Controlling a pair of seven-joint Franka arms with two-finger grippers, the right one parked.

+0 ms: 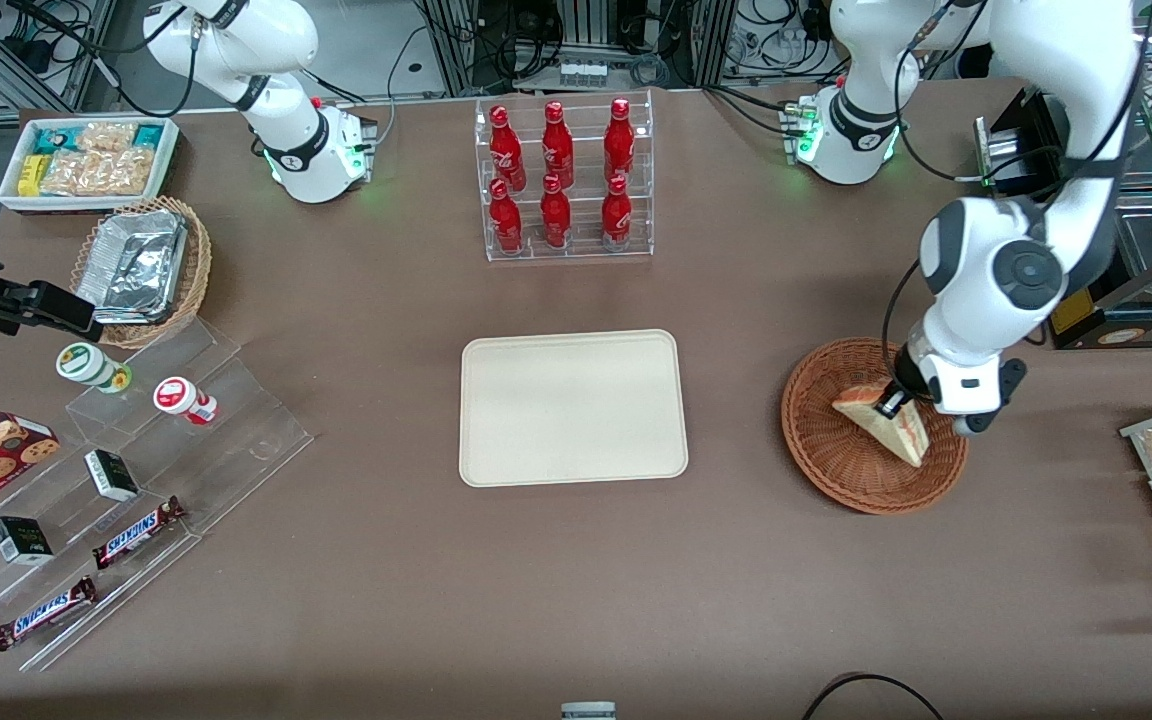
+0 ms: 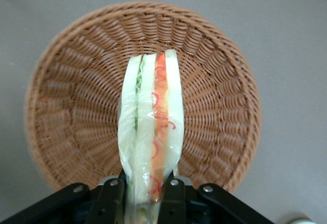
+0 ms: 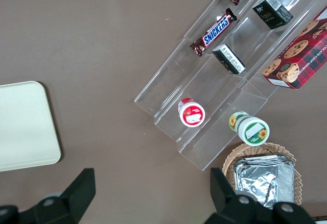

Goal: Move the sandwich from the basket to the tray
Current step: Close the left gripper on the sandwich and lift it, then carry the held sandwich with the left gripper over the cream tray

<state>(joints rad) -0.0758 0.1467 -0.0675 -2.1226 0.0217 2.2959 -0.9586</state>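
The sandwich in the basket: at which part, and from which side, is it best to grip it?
Grip it across its flat bread faces, coming from above. The sandwich stands on edge in the basket, so both faces are free. The gripper already has its jaws shut on one end this way.

The tray (image 1: 573,407) lay near the middle of the table (image 1: 576,580), nearer the front camera than the rack of bottles (image 1: 563,178). The basket (image 1: 826,455) sat beside the tray, toward the working arm's end, apart from it. The sandwich (image 1: 886,424) stood on edge over the basket, clamped at one end in the gripper (image 1: 894,398) (whether it touched the weave could not be told). Toward the parked arm's end, a stepped clear stand (image 1: 226,430) carried two Snickers bars (image 1: 136,531), small boxes (image 1: 112,474) and two jars (image 1: 183,399). A wicker basket of foil trays (image 1: 141,268) lay farther from the camera than that stand, and a bin of snack packets (image 1: 91,160) farther still.
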